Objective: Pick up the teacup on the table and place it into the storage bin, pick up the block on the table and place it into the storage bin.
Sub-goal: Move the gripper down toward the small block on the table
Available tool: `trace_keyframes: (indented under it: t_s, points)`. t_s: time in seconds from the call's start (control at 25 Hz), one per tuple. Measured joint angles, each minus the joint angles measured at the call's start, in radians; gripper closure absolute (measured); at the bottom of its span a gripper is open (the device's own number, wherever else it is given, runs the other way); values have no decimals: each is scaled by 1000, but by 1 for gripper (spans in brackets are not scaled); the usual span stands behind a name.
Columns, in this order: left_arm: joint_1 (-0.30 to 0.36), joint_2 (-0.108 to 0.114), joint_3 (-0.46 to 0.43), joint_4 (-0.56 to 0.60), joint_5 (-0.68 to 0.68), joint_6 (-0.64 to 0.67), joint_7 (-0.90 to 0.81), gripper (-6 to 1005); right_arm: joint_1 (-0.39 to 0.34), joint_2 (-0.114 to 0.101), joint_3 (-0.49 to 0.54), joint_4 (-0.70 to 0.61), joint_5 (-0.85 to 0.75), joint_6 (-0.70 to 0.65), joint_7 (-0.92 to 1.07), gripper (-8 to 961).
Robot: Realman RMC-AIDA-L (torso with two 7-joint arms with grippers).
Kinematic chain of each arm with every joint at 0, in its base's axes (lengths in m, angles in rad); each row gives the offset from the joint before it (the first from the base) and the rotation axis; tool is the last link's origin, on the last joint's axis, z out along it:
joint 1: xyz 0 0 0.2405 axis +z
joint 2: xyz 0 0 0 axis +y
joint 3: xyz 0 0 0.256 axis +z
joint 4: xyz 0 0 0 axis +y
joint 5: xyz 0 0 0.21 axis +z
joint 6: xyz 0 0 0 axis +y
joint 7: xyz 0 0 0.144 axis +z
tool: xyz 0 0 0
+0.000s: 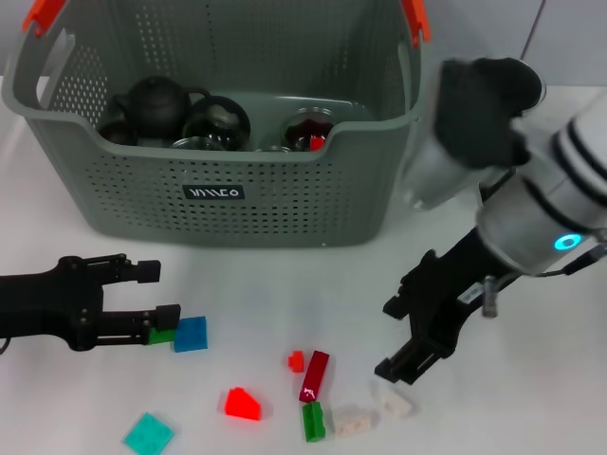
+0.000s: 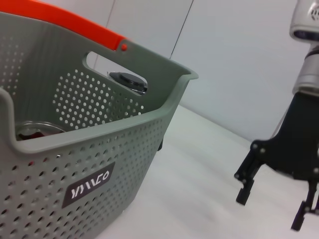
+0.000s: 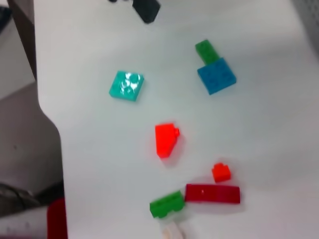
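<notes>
The bin (image 1: 223,142) sat at the back of the white table (image 1: 531,398), grey-green with orange tabs and a little black label on the front wall. Inside it I could make out a dark teapot (image 1: 156,102), some glassware next to it and something red toward the right side. Couldn't pick out a teacup for sure in there or on the table.

The blocks were all loose on the table in front of the bin. A blue block (image 1: 190,334) lay touching a small green one (image 1: 161,335) on the left. A teal block (image 1: 148,433) was near the front edge, with a bright red block (image 1: 242,403) to its right. Further right came a tiny red block (image 1: 297,360), just beside a dark red bar (image 1: 314,375), with a green block (image 1: 313,421) at the bar's near end. Two white blocks (image 1: 370,413) sat next to those.

The left gripper (image 1: 152,292) was low on the left, fingers spread apart and holding nothing, with the lower fingertip above the table, only overlapping the small green block in the head view. The right gripper (image 1: 394,336) hung just above the white blocks, also spread and empty. The left wrist view showed the bin wall up close and the right gripper beyond it.
</notes>
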Motion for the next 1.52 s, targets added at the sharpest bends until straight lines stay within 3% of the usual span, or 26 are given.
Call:
trace_keyframes:
  t_s: [0.48, 1.16, 1.52]
  points:
    - [8, -10, 12, -11, 16, 3, 19, 195, 56, 6, -220, 20, -65, 24, 139, 127]
    - [14, -12, 12, -5, 22, -2, 30, 197, 45, 9, -417, 21, -100, 171, 234, 128]
    - [15, -15, 12, -2, 22, -6, 40, 197, 29, 11, -465, 29, -107, 223, 259, 127]
